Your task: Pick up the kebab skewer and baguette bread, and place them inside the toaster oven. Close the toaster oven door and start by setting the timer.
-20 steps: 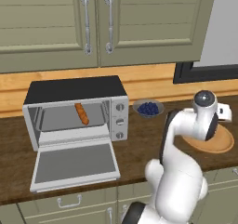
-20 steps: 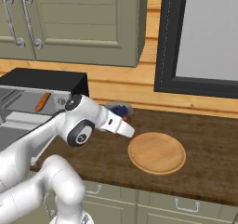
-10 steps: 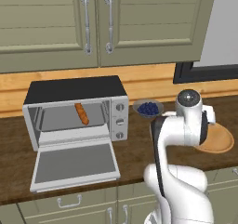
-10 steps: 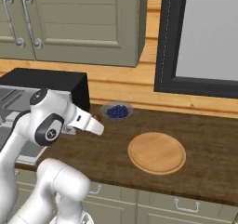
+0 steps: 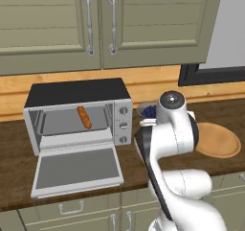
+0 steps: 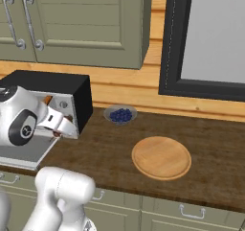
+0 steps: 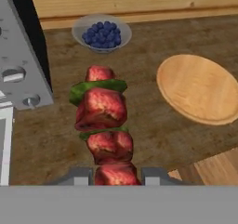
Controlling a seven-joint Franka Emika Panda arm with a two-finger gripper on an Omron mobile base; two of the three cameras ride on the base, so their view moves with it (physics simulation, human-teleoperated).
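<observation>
The jaws (image 7: 111, 175) were clamped on the skewer (image 7: 104, 125), which hung above the surface between the oven (image 5: 79, 114) at the left end and the round board (image 7: 200, 89). The baguette (image 5: 84, 117) lay inside the oven, whose door (image 5: 76, 169) was dropped open over the front edge. A bowl of blueberries (image 7: 102, 33) sat by the back edge.

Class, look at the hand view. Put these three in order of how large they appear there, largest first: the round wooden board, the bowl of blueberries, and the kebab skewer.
1. The kebab skewer, though it sits right at the camera in the gripper, so its size is exaggerated.
2. The round wooden board, close behind in picture area.
3. The bowl of blueberries, clearly smallest.
</observation>
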